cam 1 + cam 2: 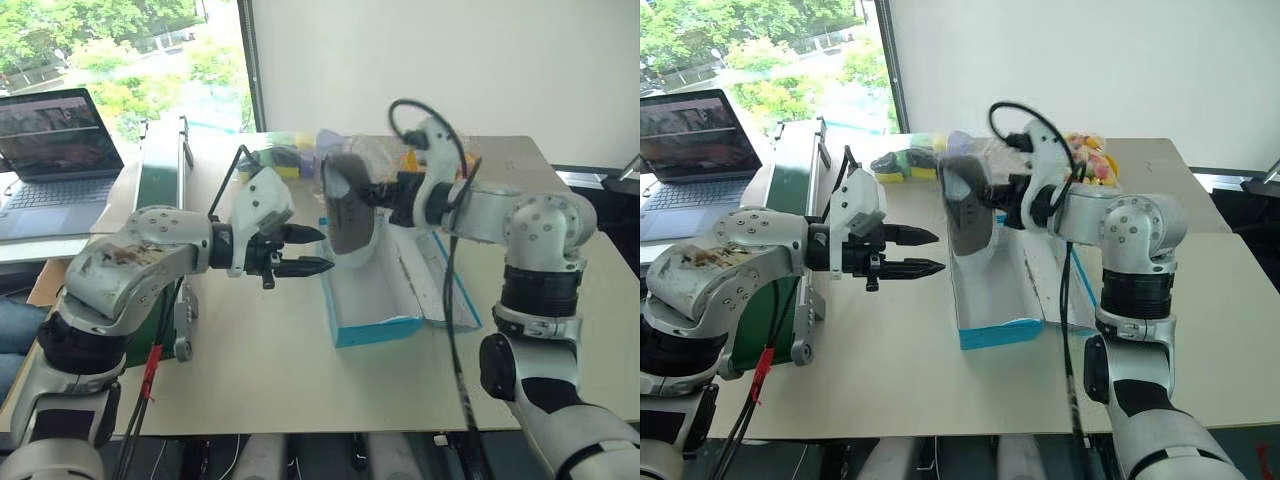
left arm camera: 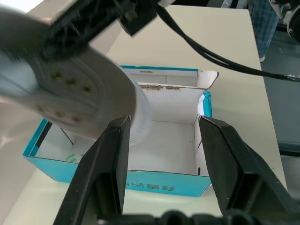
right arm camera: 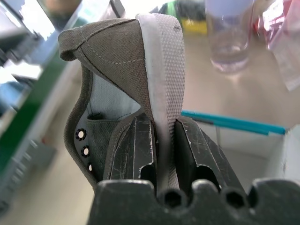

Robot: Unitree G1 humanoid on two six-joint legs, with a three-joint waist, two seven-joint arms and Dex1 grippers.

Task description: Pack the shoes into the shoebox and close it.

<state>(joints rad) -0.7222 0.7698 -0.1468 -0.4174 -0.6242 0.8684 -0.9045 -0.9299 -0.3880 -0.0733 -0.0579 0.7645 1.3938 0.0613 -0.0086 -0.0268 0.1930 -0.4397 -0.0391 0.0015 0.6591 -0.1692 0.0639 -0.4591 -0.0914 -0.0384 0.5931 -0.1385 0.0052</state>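
Above the open bright blue cardboard shoebox (image 1: 375, 300), white inside, hangs a grey canvas sneaker (image 1: 350, 205) with a whitish sole, held clear of the box by the right gripper (image 3: 162, 136). Its jaws are clenched on the shoe's side by the sole edge, one finger inside the opening and one outside. The shoebox sits on the beige tabletop (image 1: 260, 370) with its hinged lid lying flat toward the robot's right. The left gripper (image 1: 300, 250) hovers just beside the box's left wall, pointing toward the shoe, its jaws parted and grasping nothing. A long green conveyor (image 1: 160, 170) and an open laptop (image 1: 55, 160) lie farther left.
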